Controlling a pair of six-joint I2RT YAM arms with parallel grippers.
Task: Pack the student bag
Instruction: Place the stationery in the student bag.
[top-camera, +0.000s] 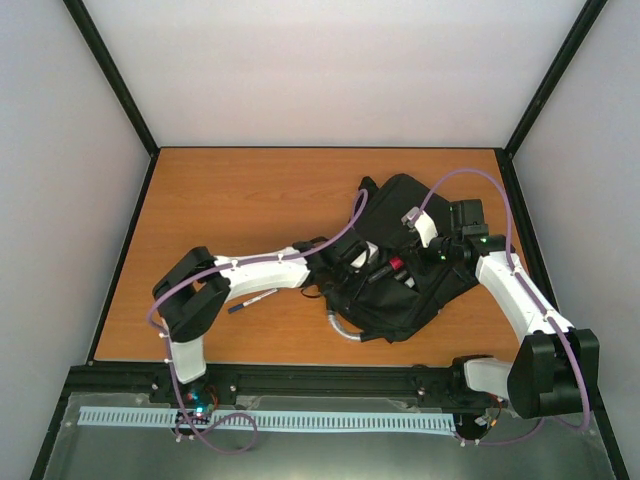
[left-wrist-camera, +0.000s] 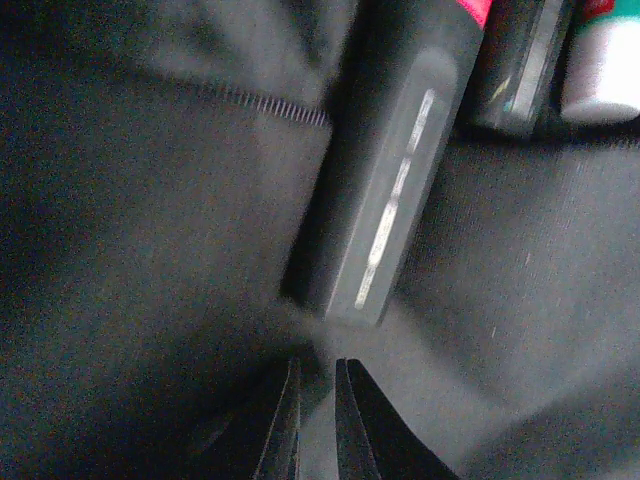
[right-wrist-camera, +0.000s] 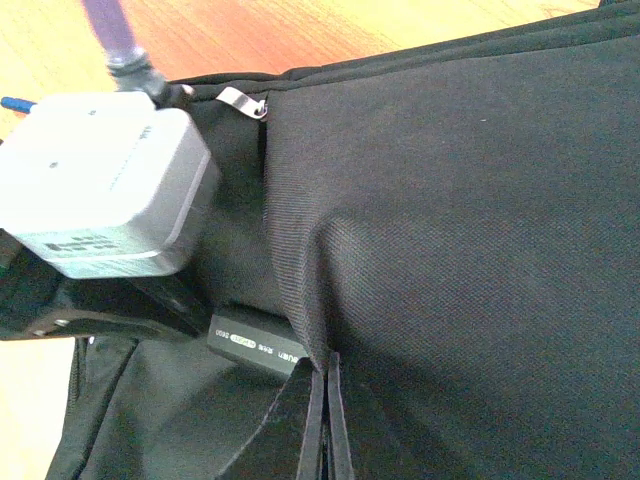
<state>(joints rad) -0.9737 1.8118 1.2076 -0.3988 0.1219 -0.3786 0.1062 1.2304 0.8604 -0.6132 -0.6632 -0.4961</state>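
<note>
The student bag (top-camera: 405, 290) is a large black backpack lying at the table's right centre, its pocket held open. My right gripper (right-wrist-camera: 325, 420) is shut on a fold of the bag's fabric (right-wrist-camera: 450, 230) at the pocket's edge; from above it (top-camera: 415, 222) is over the bag's middle. My left gripper (left-wrist-camera: 318, 420) points at the bag's fabric outside the pocket's opening with its fingers a narrow gap apart and nothing between them. Just ahead of it lies a black marker (left-wrist-camera: 390, 200) with a pink end, also visible from above (top-camera: 395, 265). A white-capped item (left-wrist-camera: 605, 70) lies beside it.
A pen (top-camera: 252, 300) lies on the wooden table (top-camera: 250, 200) beside the left arm. The bag's grey loop handle (top-camera: 343, 330) sticks out toward the near edge. The left wrist's grey housing (right-wrist-camera: 100, 185) sits close to the right gripper, next to a zip pull (right-wrist-camera: 243, 100).
</note>
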